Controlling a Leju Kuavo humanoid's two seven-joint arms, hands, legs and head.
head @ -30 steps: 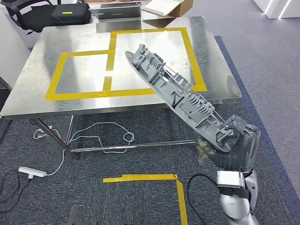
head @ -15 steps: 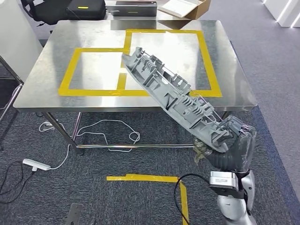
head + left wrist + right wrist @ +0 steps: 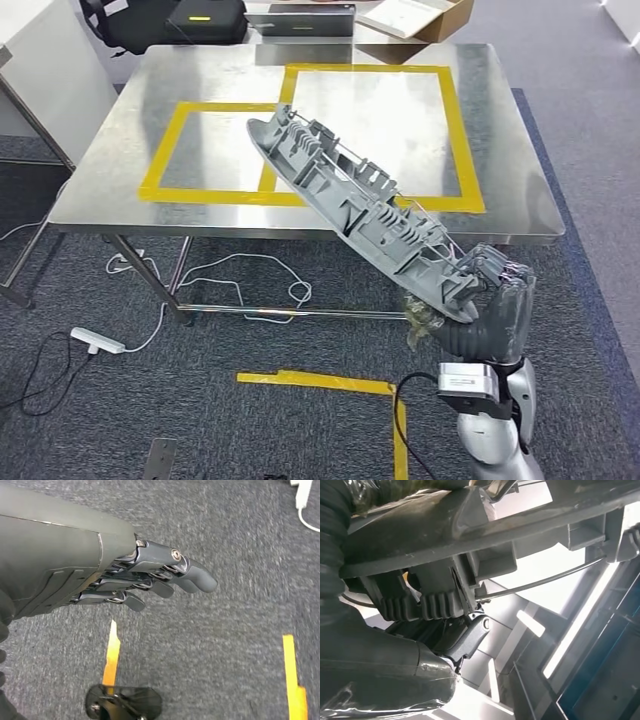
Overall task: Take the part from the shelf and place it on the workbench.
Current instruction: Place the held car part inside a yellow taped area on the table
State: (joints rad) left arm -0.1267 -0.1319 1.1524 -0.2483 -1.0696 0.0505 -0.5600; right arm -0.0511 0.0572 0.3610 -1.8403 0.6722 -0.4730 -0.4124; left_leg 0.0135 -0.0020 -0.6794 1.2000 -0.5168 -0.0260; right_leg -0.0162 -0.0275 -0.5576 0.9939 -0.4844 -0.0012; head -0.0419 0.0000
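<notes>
One grey part (image 3: 361, 215), held by one right hand (image 3: 494, 300). One left hand (image 3: 124, 575), fingers straight and holding nothing, hung over the carpet. One steel workbench (image 3: 521, 190) carried two yellow tape rectangles: a larger one (image 3: 455, 120) and a smaller one (image 3: 162, 155). One yellow tape corner (image 3: 362, 385) marked the floor. One white power strip (image 3: 98, 341) and one white cable (image 3: 249, 290) lay under the bench. One cardboard box (image 3: 423, 15) sat beyond it.
</notes>
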